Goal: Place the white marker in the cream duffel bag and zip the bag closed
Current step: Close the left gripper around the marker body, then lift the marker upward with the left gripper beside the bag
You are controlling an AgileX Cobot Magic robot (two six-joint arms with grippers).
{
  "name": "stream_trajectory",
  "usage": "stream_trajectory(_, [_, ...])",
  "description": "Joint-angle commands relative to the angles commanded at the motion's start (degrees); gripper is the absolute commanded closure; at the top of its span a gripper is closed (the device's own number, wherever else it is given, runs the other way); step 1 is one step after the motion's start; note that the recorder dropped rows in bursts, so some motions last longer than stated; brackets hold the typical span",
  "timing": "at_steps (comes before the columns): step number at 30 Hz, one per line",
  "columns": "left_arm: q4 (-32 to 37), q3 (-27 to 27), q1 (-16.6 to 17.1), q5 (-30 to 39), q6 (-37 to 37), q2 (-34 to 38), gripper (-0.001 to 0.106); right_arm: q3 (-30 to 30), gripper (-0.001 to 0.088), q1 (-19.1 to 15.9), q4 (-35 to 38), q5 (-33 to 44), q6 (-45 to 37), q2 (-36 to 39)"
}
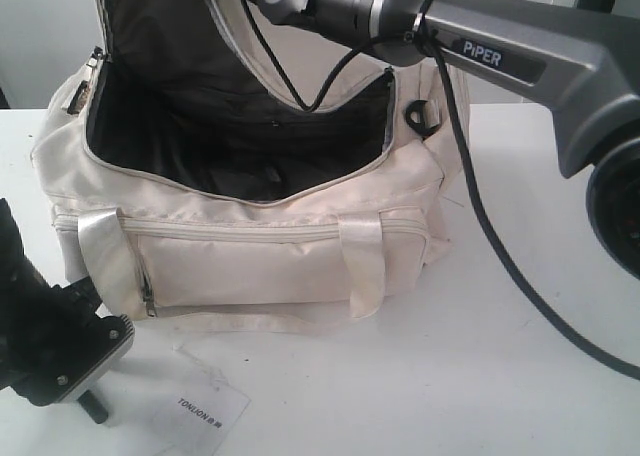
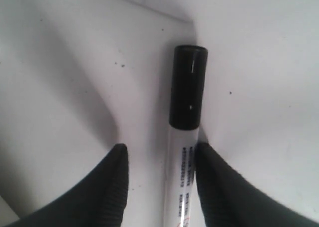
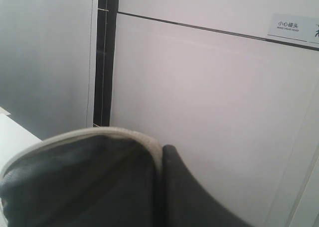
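Observation:
The white marker (image 2: 182,172) lies flat on the white table, its dark cap (image 2: 188,87) pointing away from my left gripper (image 2: 160,148). That gripper is open and straddles the barrel: one finger (image 2: 214,182) touches it, and the other finger stands a gap away. The cream duffel bag (image 1: 250,256) stands mid-table with its top open and its dark lining showing. Its flap (image 1: 160,36) is lifted upright. My right gripper (image 3: 162,157) is shut on the flap's cream-piped edge (image 3: 99,133), above the top of the exterior view. The left arm (image 1: 55,351) sits low at the bag's front left corner.
A white paper "TONLION" tag (image 1: 205,406) lies on the table (image 1: 450,376) in front of the bag, beside the left arm. The right arm (image 1: 500,56) spans the top of the exterior view, and its black cable (image 1: 480,206) hangs down past the bag's right end.

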Motion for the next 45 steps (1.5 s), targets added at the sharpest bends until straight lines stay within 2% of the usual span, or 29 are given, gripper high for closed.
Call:
stream_trajectory(8, [0.52, 0.00, 0.00, 4.30, 0.36, 0.00, 0.060, 0.00, 0.0868, 0.00, 0.00, 0.00, 0.00, 0.00])
stream_trajectory(13, [0.85, 0.00, 0.00, 6.41, 0.36, 0.00, 0.075, 0.00, 0.0868, 0.00, 0.00, 0.00, 0.00, 0.00])
stream_trajectory(15, [0.85, 0.00, 0.00, 7.42, 0.36, 0.00, 0.084, 0.00, 0.0868, 0.00, 0.00, 0.00, 0.00, 0.00])
stream_trajectory(18, [0.85, 0.00, 0.00, 8.15, -0.10, 0.00, 0.104, 0.00, 0.0868, 0.00, 0.00, 0.00, 0.00, 0.00])
stream_trajectory(19, [0.96, 0.00, 0.00, 8.44, -0.10, 0.00, 0.105, 0.00, 0.0868, 0.00, 0.00, 0.00, 0.00, 0.00])
stream_trajectory(25, [1.09, 0.00, 0.00, 8.32, -0.47, -1.22, 0.105, 0.00, 0.0868, 0.00, 0.00, 0.00, 0.00, 0.00])
stream_trajectory(28, [3.19, 0.00, 0.00, 12.47, -0.66, -3.50, 0.105, 0.00, 0.0868, 0.00, 0.00, 0.00, 0.00, 0.00])
stream_trajectory(32, [7.06, 0.00, 0.00, 20.84, -5.04, -5.50, 0.105, 0.00, 0.0868, 0.00, 0.00, 0.00, 0.00, 0.00])
stream_trajectory(35, [7.06, 0.00, 0.00, 25.93, -7.70, -6.54, 0.105, 0.00, 0.0868, 0.00, 0.00, 0.00, 0.00, 0.00])
stream_trajectory(38, [7.06, 0.00, 0.00, 25.66, -14.76, -8.57, 0.105, 0.00, 0.0868, 0.00, 0.00, 0.00, 0.00, 0.00])
stream_trajectory(45, [4.93, 0.00, 0.00, 26.75, -20.82, -13.76, 0.105, 0.00, 0.0868, 0.00, 0.00, 0.00, 0.00, 0.00])
